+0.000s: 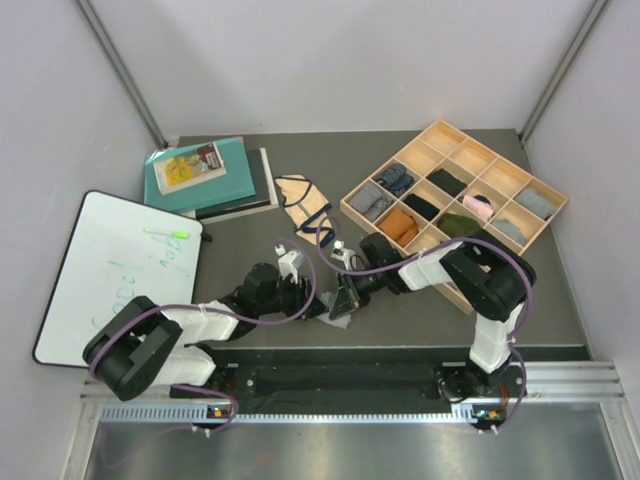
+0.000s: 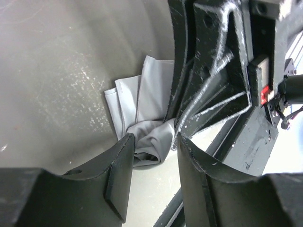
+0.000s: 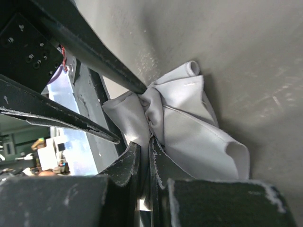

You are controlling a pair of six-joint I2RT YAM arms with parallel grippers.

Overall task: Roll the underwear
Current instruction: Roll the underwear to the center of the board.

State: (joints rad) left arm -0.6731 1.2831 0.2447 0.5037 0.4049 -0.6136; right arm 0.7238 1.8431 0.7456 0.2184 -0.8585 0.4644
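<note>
I am pinching the light-grey pair between my right fingers, which are pressing almost together on a bunched fold near its middle. My left fingers are standing spread. A crumpled fold of the same cloth is lying in the gap between their tips, and neither pad is clearly bearing on it.

The right wrist view is showing that pinch, with the left fingers showing at 10 o'clock and one tip touching the cloth. The left wrist view is not showing the pinch, but it is showing the flatter, folded end of the cloth. There the pair is running its long axis from 12 to 6 o'clock. In the right wrist view it is running from 12 toward 5 o'clock, with a small curl at the far end.

From above, only a grey scrap is showing under both wrists, at 6 o'clock on the bench; its axis I cannot tell there. That view alone is showing the beige pair, which is lying flat toward 12 o'clock, well apart. Its long axis is running roughly 12 to 6, between the books at 10 o'clock and the tray at 2 o'clock. A whiteboard is lying at 9 o'clock.
</note>
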